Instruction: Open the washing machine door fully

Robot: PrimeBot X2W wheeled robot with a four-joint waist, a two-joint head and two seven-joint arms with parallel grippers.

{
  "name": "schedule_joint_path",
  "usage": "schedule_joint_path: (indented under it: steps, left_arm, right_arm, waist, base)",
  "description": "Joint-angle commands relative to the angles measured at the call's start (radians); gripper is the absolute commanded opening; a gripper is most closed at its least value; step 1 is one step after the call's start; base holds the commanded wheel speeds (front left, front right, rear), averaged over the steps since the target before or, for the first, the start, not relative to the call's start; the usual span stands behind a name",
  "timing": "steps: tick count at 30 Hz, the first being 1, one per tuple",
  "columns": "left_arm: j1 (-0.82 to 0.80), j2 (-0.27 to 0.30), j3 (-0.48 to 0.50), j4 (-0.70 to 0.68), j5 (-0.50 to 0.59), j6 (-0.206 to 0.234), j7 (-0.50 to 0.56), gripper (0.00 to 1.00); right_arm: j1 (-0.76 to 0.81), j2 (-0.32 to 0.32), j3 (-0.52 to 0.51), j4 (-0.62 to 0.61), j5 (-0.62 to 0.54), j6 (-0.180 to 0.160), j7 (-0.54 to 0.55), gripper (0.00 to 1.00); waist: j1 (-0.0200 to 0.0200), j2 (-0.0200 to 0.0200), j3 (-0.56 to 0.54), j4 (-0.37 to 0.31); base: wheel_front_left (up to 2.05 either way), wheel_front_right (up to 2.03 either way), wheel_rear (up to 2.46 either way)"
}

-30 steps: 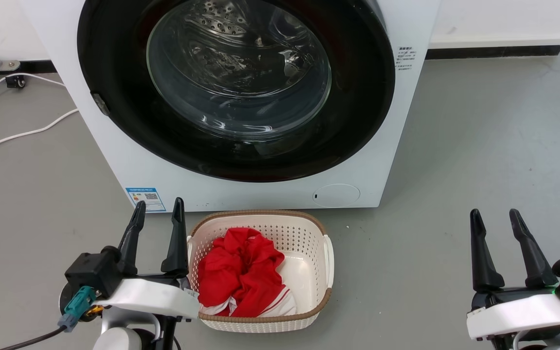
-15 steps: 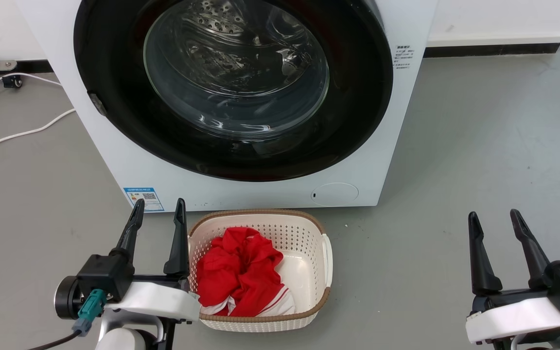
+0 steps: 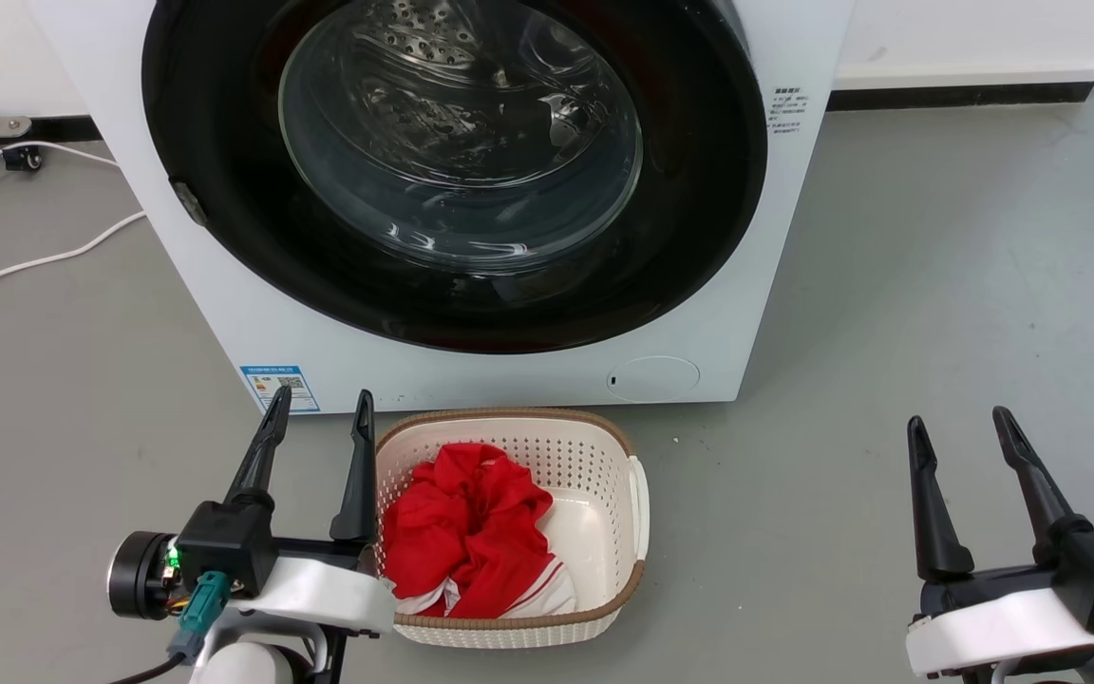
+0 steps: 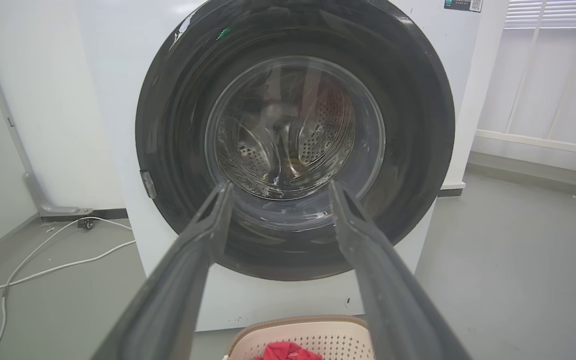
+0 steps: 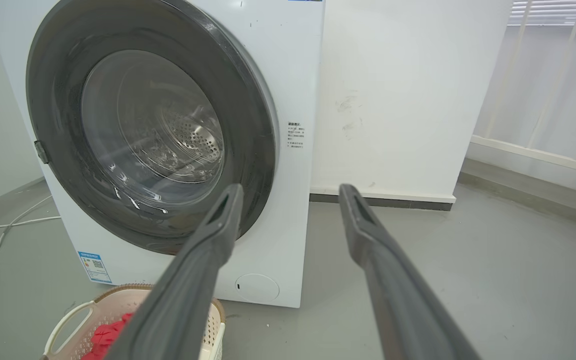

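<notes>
Washing machine door [image 3: 457, 142] closed flush, upper centre of head view. Left gripper [image 3: 322, 394] and right gripper [image 3: 957, 418] low in frame, fingers spread, empty. Door likely rigid, heavy, glossy-slick. Probable purchase: grey tab [image 3: 188, 202] on left rim.

Washing machine door [image 4: 295, 145] closed, left pincer [image 4: 278, 192] spread before it, apart

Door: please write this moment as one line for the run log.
door: shut, untouched | left gripper: open, empty, beside basket | right gripper: open, empty | opening: not begun
</notes>
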Motion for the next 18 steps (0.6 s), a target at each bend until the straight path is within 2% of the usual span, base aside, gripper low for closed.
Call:
schedule_joint_path:
  steps: [1,18]
  left_arm:
    - [0.006,0.003,-0.001,0.0,0.02,0.004,-0.007,1.0]
    - [0.014,0.001,0.002,0.004,0.023,0.006,-0.01,1.0]
  right_arm:
    - [0.014,0.004,0.001,-0.007,-0.017,0.0,-0.007,1.0]
    - [0.012,0.005,-0.002,0.01,0.004,0.0,-0.006,1.0]
  waist:
    - [-0.0001,0.0,0.0,-0.001]
    - [-0.0001,0.0,-0.003,-0.001]
  base:
    - [0.0,0.0,0.0]
    - [0.0,0.0,0.0]
